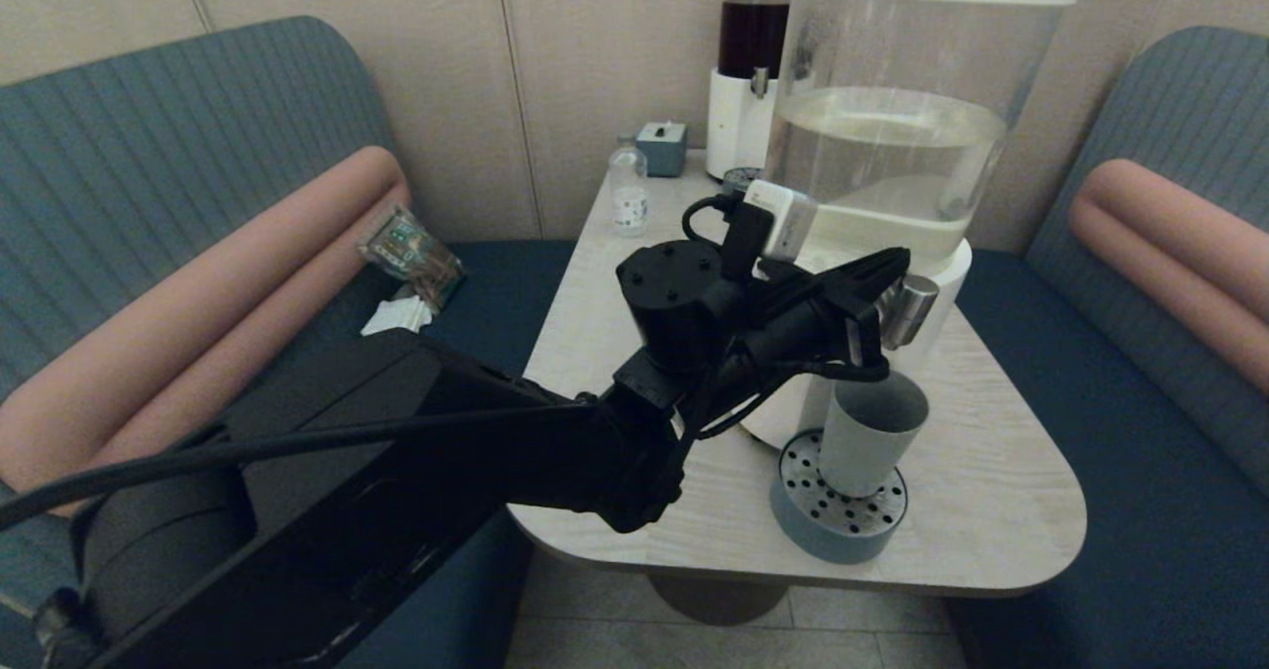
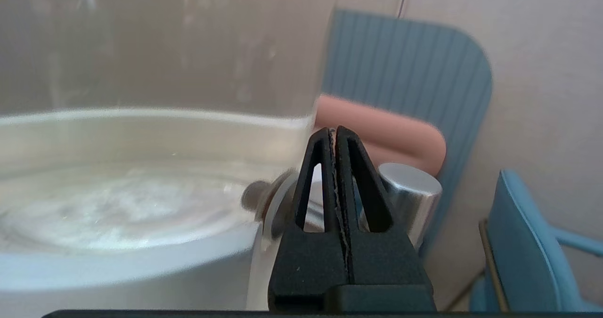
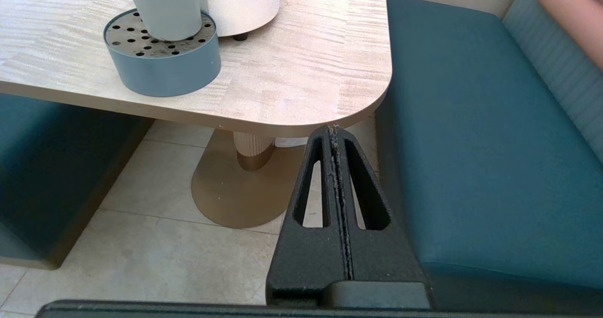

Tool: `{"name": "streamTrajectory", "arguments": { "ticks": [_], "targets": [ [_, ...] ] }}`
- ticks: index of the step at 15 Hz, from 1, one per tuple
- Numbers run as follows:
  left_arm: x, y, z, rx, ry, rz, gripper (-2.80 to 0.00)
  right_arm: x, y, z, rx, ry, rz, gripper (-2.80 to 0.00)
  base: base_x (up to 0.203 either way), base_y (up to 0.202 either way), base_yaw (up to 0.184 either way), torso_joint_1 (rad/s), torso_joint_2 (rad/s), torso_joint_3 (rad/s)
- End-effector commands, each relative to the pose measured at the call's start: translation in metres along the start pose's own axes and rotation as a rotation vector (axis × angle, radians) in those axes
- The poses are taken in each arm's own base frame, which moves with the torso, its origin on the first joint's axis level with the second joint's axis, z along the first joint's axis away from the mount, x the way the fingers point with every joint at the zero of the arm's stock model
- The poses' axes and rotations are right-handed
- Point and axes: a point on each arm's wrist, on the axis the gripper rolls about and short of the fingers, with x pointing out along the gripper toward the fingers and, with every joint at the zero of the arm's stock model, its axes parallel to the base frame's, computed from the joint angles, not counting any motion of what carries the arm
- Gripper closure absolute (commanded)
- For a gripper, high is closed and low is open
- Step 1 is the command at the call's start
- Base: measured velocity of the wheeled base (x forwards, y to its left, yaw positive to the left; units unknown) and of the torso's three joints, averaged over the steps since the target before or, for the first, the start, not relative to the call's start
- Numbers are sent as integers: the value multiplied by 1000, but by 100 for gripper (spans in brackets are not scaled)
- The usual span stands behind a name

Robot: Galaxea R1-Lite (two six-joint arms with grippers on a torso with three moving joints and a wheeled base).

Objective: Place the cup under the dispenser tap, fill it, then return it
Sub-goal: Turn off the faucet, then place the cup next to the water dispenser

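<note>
The grey-blue cup (image 1: 872,433) stands upright on the round drip tray (image 1: 838,522), directly below the brushed-steel dispenser tap (image 1: 909,310). My left gripper (image 1: 899,258) is shut and empty. Its fingers reach across the front of the clear tank (image 1: 892,104), just above and beside the tap. In the left wrist view the shut left gripper (image 2: 333,130) covers the tap's stem, with the tap's steel cylinder (image 2: 412,195) close beside it; I cannot tell if they touch. My right gripper (image 3: 333,129) is shut and empty, low beside the table's near right corner, and its view shows the cup (image 3: 165,7) on the tray (image 3: 162,70).
The dark-liquid dispenser (image 1: 753,64) stands behind the big tank, with a small bottle (image 1: 628,193) and a grey-blue box (image 1: 661,147) at the back of the table (image 1: 991,491). Blue benches flank the table; packets lie on the left bench (image 1: 411,253).
</note>
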Motion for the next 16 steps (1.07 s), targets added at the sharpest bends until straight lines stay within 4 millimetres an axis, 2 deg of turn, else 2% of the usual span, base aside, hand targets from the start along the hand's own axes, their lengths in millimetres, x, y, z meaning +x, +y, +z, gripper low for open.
{"name": "streamTrajectory", "arguments": {
  "ticks": [1, 4, 8, 11, 16],
  "targets": [
    [-14, -12, 51, 17, -56, -9, 0, 0, 0, -1, -1, 3, 1, 0, 0, 0, 0, 0, 0, 0],
    [-50, -30, 98, 8, -30, 2, 0, 0, 0, -1, -1, 1, 1, 0, 0, 0, 0, 0, 0, 0],
    [-122, -58, 141, -14, 39, 72, 0, 0, 0, -1, -1, 3, 1, 0, 0, 0, 0, 0, 0, 0],
    [-183, -76, 153, -31, 99, 184, 0, 0, 0, -1, -1, 1, 1, 0, 0, 0, 0, 0, 0, 0],
    [-259, -83, 164, -49, 79, 371, 0, 0, 0, -1, -1, 3, 1, 0, 0, 0, 0, 0, 0, 0]
  ]
}}
